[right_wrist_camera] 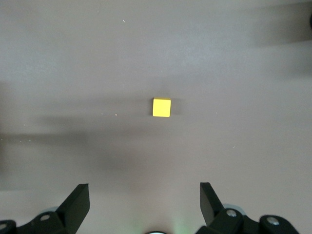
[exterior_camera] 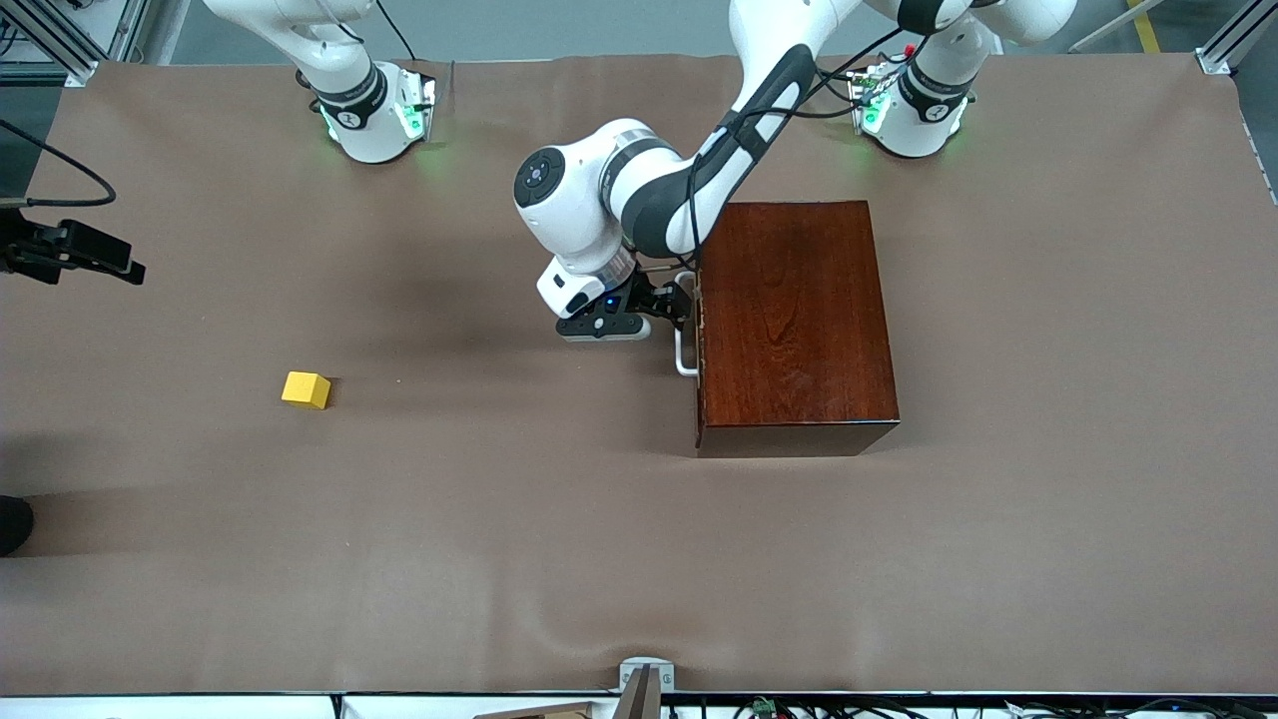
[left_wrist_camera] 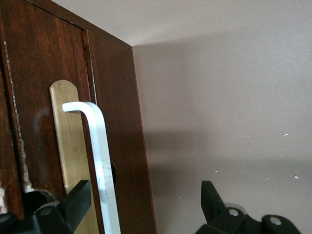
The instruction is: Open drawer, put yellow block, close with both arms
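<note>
Drawer (exterior_camera: 701, 330), shut in the glossy reddish-brown wooden box (exterior_camera: 794, 320), looks stiff and best pulled by its white U-shaped bar handle (left_wrist_camera: 100, 161), which the left pincer (left_wrist_camera: 144, 207) straddles open; the right pincer (right_wrist_camera: 145, 207) hangs open over the small, light yellow block (right_wrist_camera: 162, 107), well apart from the box.

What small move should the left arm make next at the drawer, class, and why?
Probably close the left gripper on the white handle. Its open fingers already straddle the bar, and the drawer sits shut in the wooden box. The yellow block lies on the table toward the right arm's end, under the open, waiting right gripper.
</note>
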`<action>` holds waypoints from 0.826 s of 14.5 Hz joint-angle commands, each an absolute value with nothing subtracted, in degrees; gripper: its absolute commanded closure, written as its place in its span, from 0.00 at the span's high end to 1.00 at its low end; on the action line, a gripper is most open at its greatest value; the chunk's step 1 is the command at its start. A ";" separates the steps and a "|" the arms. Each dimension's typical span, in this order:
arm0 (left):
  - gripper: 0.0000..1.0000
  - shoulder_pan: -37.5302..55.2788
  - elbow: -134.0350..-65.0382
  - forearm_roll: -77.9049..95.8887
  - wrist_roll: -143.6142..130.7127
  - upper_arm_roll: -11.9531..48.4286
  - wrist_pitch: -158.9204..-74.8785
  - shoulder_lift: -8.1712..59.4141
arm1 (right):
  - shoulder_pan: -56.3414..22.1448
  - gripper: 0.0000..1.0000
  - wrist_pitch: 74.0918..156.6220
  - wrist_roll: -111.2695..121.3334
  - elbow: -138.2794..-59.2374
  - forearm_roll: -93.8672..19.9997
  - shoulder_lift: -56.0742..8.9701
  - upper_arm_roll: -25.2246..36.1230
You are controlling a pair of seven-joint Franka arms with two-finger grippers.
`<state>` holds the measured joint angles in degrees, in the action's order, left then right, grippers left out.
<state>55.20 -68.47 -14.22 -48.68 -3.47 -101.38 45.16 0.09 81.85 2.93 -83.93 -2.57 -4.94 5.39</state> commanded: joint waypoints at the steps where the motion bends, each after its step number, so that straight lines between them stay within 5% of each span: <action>1: 1.00 55.81 -68.38 -15.73 -49.48 -4.04 -100.63 45.53 | 1.40 1.00 79.55 3.43 -83.85 -2.37 -5.45 5.01; 12: 1.00 55.72 -67.59 -13.72 -57.03 -3.60 -104.93 47.72 | 1.58 1.00 77.70 3.34 -83.94 -2.55 -7.64 5.01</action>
